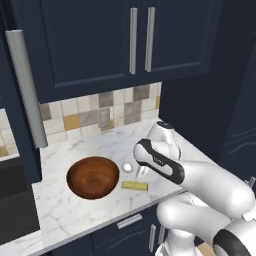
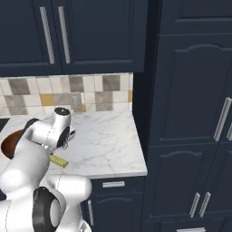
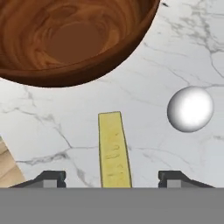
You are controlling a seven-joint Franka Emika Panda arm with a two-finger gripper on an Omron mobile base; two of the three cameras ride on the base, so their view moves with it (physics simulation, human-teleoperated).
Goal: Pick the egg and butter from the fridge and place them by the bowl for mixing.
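Gripper [image 3: 112, 179] jaws are wide apart, with one dark tip low at the left of the hand view and one low at the right. The butter [image 3: 114, 151] lies flat on the counter [image 3: 65, 131] between the tips, and neither tip touches it. In the left base view the gripper [image 1: 141, 172] points down near the middle of the frame, just above one end of the butter [image 1: 135, 186]. The white arm comes up from the lower right, bends like an elbow and reaches left over the counter [image 1: 75, 210].

No words or labels can be read anywhere.

The egg [image 1: 128, 167] sits on the counter close to the butter, off to one side of it. The bowl is at the middle left of that frame, near the egg but not touching it. In the hand view the bowl [image 3: 65, 39] is across the top and the egg [image 3: 190, 108] is at the right.

Dark blue cabinets [image 1: 100, 40] hang above, with tiles [image 1: 90, 117] on the wall behind. In the right base view the arm hides most of the bowl [image 2: 10, 142], and the butter [image 2: 59, 160] peeks out at the left.
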